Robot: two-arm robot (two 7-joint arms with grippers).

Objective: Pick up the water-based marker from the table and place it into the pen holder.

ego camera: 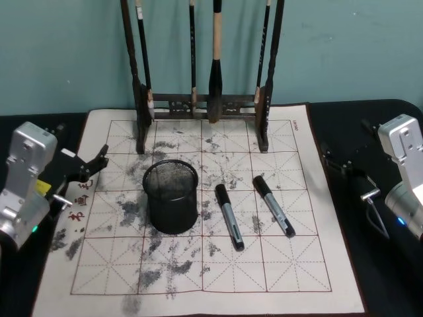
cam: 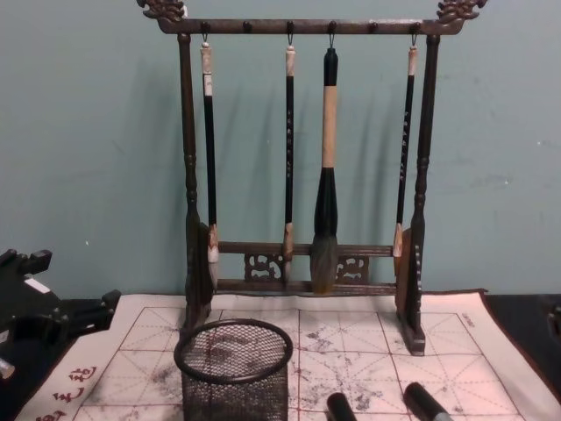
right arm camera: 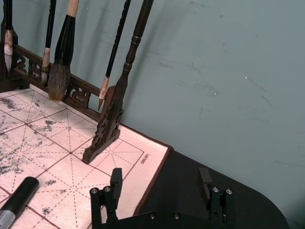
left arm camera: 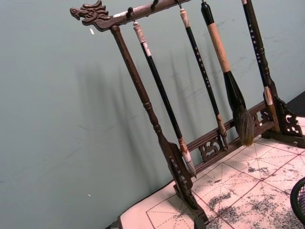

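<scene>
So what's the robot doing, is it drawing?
Nothing yet. One marker lies on the cloth beside the pen holder, with a second marker further right. The left gripper waits at the cloth's left edge and the right gripper sits open off the right edge. Neither holds a marker.

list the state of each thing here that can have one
pen holder, upright on the table, no marker inside
left marker, capped, lying flat beside the pen holder
right marker, capped, lying flat on the table
brush rack, upright, four brushes hanging
left gripper, parked at the left side of the table
right gripper, open, parked at the right side of the table
</scene>
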